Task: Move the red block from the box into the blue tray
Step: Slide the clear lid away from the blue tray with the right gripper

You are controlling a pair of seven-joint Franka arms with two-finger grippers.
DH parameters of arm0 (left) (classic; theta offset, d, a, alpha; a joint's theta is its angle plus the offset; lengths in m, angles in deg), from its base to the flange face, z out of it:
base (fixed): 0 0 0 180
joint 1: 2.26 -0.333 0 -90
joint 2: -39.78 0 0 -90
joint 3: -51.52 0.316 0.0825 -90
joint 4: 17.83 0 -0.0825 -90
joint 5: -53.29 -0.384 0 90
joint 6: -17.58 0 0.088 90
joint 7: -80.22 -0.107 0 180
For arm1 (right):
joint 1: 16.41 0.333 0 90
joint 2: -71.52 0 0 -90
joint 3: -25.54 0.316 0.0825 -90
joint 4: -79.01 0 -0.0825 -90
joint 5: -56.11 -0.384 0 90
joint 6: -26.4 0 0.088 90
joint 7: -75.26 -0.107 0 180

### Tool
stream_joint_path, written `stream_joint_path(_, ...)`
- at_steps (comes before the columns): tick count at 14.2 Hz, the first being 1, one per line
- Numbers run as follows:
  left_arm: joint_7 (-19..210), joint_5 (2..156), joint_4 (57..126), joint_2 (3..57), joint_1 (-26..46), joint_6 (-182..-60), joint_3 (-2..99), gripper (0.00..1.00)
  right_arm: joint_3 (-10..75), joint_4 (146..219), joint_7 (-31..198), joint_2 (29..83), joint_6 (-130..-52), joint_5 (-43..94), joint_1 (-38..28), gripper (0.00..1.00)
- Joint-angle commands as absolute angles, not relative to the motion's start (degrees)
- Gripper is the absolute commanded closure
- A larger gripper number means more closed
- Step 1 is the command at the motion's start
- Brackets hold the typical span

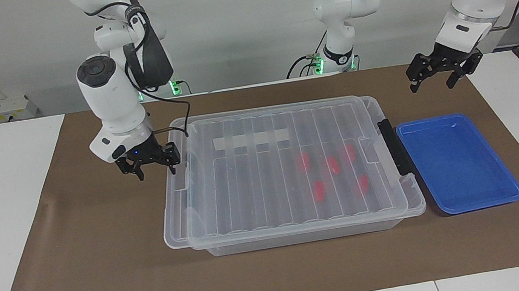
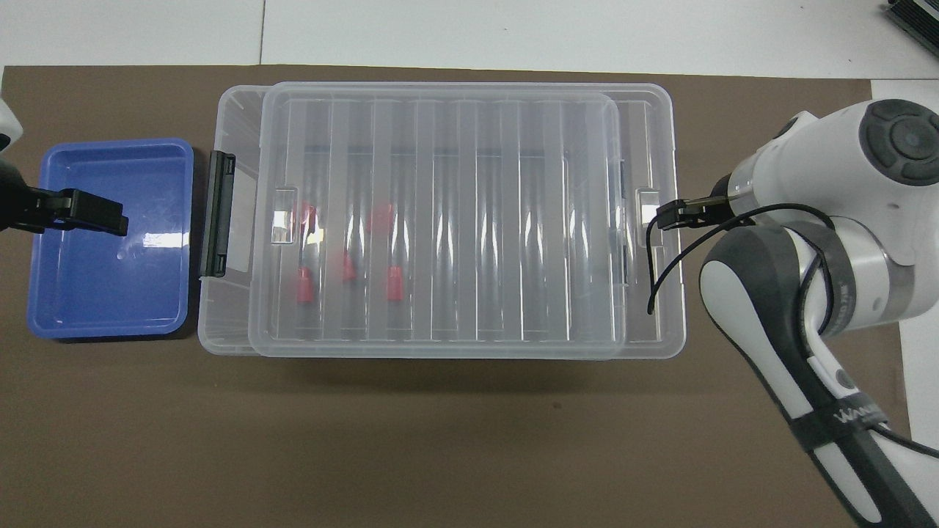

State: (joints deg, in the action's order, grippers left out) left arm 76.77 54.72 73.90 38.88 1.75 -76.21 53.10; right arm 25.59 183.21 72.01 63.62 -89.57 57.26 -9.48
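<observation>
Several red blocks (image 1: 319, 190) (image 2: 396, 282) lie in the clear box (image 1: 303, 237) (image 2: 229, 334), seen through its ribbed lid (image 1: 245, 188) (image 2: 469, 220). The lid sits shifted toward the right arm's end and overhangs the box there. My right gripper (image 1: 153, 169) (image 2: 671, 214) is at that overhanging end with its fingers spread; one fingertip (image 2: 664, 215) sits against the lid's end tab. The blue tray (image 1: 471, 204) (image 2: 44, 323) lies beside the box's latch end with nothing in it. Above it hangs my left gripper (image 1: 433, 85) (image 2: 95, 216), open and holding nothing.
A black latch (image 1: 394, 147) (image 2: 218, 213) stands on the box's end beside the tray. A whitish strip (image 1: 251, 139) shows through the lid. Brown mat (image 1: 104, 269) covers the table around the box. The right arm's black cable hangs over the lid's end.
</observation>
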Motion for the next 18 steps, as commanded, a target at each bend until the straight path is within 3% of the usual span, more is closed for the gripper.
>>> stream_joint_path(1, 77.15, 55.23, 73.31, 39.17, 1.52, -75.05, 53.19, 0.0, 25.98, 183.77, 77.18, 63.7, -90.41, 56.9, -11.92, 0.11)
stream_joint_path(18, 77.06, 55.23, 75.59, 41.01, 3.19, -72.61, 52.49, 0.0, 25.98, 183.77, 105.93, 63.79, -88.12, 56.9, -24.23, 0.1)
